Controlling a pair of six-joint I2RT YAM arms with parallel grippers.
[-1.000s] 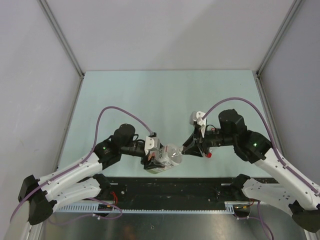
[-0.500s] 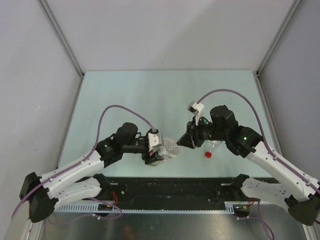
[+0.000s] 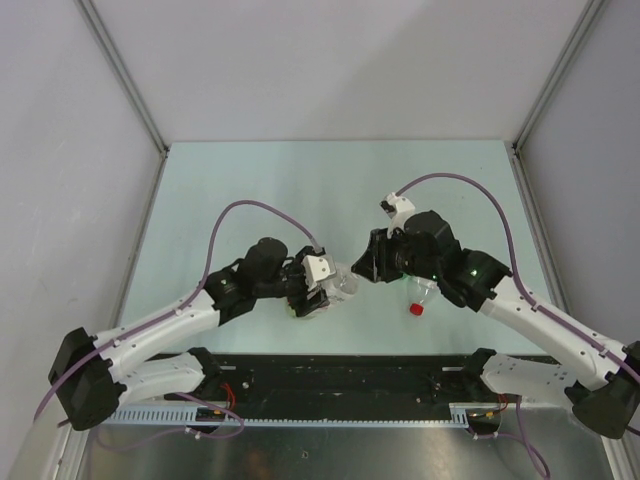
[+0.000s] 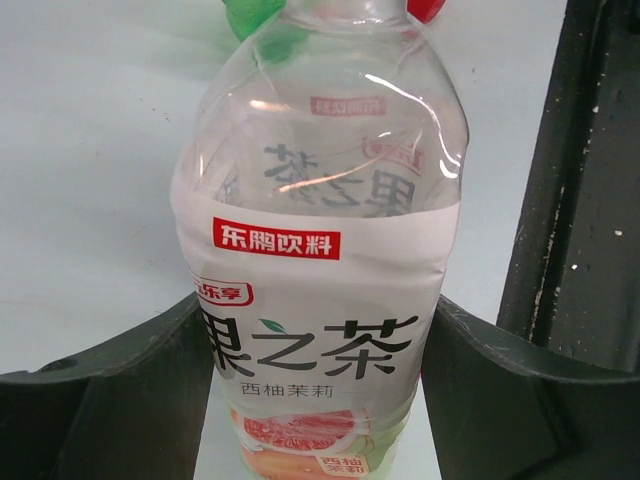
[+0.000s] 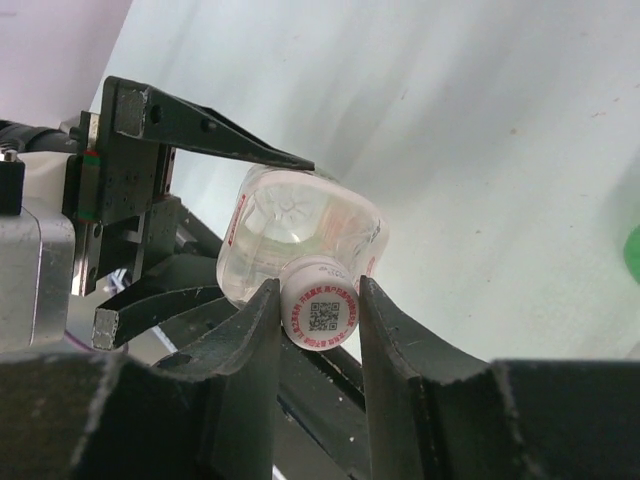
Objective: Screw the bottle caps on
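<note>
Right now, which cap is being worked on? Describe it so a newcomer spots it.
Above the near half of the table, the left gripper holds the wide clear bottle. At its neck, pinched by the right gripper, is the white cap: QR code on top, unlike the red cap nearby.

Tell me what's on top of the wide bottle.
A white cap with a QR code, pinched by the right gripper. It covers the neck of the wide bottle.

A robot lab cell is indicated: a pale table [image 3: 300, 180] is enclosed by plain grey panels [image 3: 60, 150] in metal framing [image 3: 120, 75], and cabled robot arms [image 3: 160, 335] are bolted at its edge.
</note>
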